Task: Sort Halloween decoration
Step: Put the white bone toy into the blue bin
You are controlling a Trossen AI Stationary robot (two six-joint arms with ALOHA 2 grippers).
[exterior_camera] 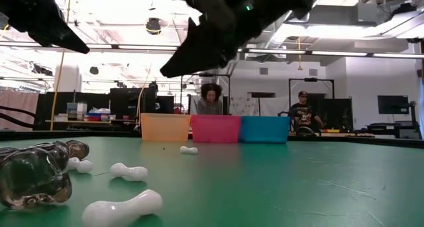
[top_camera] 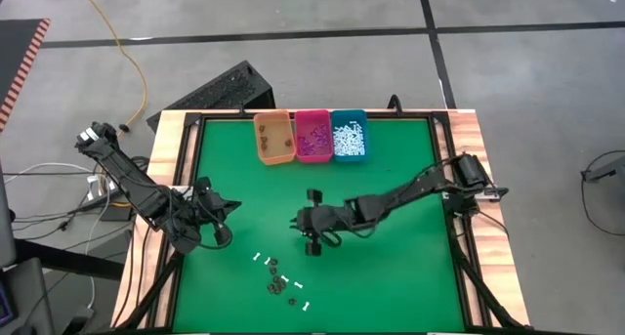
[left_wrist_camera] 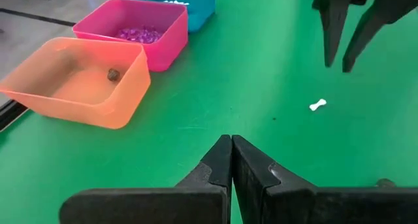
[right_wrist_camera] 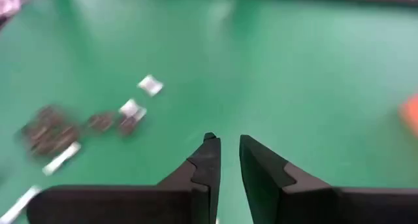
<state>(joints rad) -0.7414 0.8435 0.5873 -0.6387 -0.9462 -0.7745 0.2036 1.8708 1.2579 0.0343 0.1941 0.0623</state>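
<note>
**Green table and what lies on it**

We see a green table (top_camera: 391, 179) carrying an orange bin (top_camera: 274, 138), pink bin (top_camera: 313, 136) and teal bin (top_camera: 349, 135) touching along the far edge, with white sticks (top_camera: 262, 259) and dark bits (top_camera: 274, 288) scattered near the front

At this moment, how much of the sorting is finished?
Mostly done: the orange bin, pink bin and teal bin each hold pieces. The right end effector, open, carries nothing. A small cluster of white and dark pieces remains on the mat.
</note>
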